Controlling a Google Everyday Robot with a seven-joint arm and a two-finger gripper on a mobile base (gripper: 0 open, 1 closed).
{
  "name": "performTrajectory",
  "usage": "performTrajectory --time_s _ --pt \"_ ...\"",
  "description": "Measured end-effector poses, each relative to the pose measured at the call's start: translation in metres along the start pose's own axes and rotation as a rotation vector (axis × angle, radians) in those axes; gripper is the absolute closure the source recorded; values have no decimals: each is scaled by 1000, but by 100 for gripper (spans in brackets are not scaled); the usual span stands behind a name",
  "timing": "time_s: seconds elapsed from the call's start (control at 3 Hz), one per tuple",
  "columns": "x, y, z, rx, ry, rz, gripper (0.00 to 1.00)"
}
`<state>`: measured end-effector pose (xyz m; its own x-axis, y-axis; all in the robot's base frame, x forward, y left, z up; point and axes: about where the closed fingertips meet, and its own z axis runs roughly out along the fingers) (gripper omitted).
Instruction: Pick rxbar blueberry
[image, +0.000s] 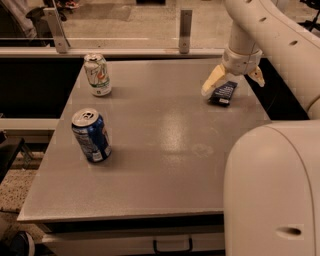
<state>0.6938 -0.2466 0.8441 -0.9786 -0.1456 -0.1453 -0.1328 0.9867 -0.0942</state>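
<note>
The rxbar blueberry (223, 93) is a small flat dark navy wrapper lying on the grey table (165, 150) near its far right edge. My gripper (233, 80) hangs just above it at the end of the white arm. Its two yellowish fingers are spread open, one finger (212, 80) left of the bar and the other at the bar's far right. The gripper holds nothing. The bar's far end is partly hidden by the gripper.
A blue soda can (91, 135) stands at the left front of the table. A white-and-green can (98, 74) stands at the far left. The robot's white body (272, 190) fills the lower right. A railing (185, 30) runs behind the table.
</note>
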Motion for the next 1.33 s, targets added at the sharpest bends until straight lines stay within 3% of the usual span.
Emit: performTrajectory --time_s 0.33,0.67,1.0,1.33 --pt "-8 4 12 -14 13 6 0" --pt "-14 8 18 -36 13 7 15" --pt "-18 12 19 -50 10 -1 39" --pt "-21 14 14 -58 4 -12 70"
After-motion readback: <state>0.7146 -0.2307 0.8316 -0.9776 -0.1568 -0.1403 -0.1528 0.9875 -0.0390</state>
